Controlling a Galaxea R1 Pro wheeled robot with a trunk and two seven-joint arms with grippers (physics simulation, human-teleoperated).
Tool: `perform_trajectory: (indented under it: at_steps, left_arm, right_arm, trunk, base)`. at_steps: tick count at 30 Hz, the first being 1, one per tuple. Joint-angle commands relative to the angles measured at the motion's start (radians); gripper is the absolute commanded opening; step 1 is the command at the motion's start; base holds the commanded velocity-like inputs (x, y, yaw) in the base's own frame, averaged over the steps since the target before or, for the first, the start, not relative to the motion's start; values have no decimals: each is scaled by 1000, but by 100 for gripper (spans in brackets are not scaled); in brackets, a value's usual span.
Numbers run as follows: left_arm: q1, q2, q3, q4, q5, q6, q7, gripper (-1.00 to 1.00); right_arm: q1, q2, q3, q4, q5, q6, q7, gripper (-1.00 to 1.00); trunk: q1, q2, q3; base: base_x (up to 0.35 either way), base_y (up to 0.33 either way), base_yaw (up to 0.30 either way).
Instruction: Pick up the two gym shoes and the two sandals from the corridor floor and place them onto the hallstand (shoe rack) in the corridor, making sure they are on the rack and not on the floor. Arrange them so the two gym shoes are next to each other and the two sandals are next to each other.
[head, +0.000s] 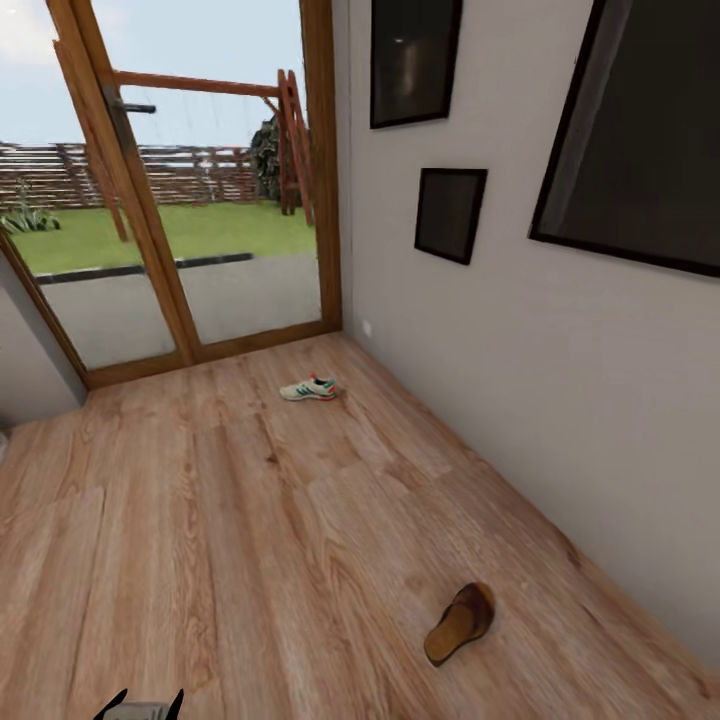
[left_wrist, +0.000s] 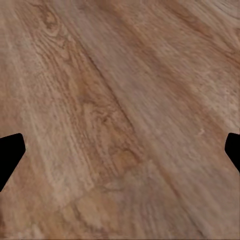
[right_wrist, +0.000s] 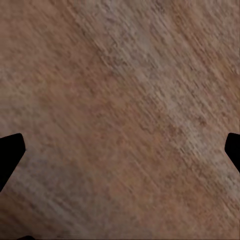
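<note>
So one white lace-up gym shoe with teal and red-orange trim (head: 309, 388) sits on the light brown wood-plank corridor floor (head: 200, 540) near the wood-framed glass door (head: 190, 170), well apart from the brown leather sandal with tan insole (head: 460, 622) lying closer, by the pale wall (head: 560, 400). Left gripper (left_wrist: 120, 150) and right gripper (right_wrist: 120, 150) both spread wide over bare planks, holding nothing

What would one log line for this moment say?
sneaker: on floor near glass door | sandal: on floor by wall | left gripper: open | right gripper: open
</note>
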Motion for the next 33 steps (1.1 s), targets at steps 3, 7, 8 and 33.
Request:
perform_trajectory:
  at_steps: [3, 7, 8, 33]
  left_arm:
    - [0, 0, -1, 0, 0, 0, -1, 100]
    - [0, 0, -1, 1, -1, 1, -1, 100]
    - [0, 0, -1, 1, -1, 1, -1, 100]
    - [0, 0, -2, 1, -2, 0, -1, 100]
  right_arm:
    - [0, 1, 0, 1, 0, 0, 0, 100]
    - [0, 1, 1, 1, 1, 0, 0, 100]
    - [0, 1, 1, 1, 1, 0, 0, 100]
    - [0, 2, 1, 1, 2, 0, 0, 100]
  trunk:
    - [0, 0, 0]
    - [0, 0, 0]
    - [0, 0, 0]
    - [0, 0, 0]
  base:
    - [172, 230, -1]
    - [116, 144, 0]
    - [73, 91, 0]
    - [17, 21, -161]
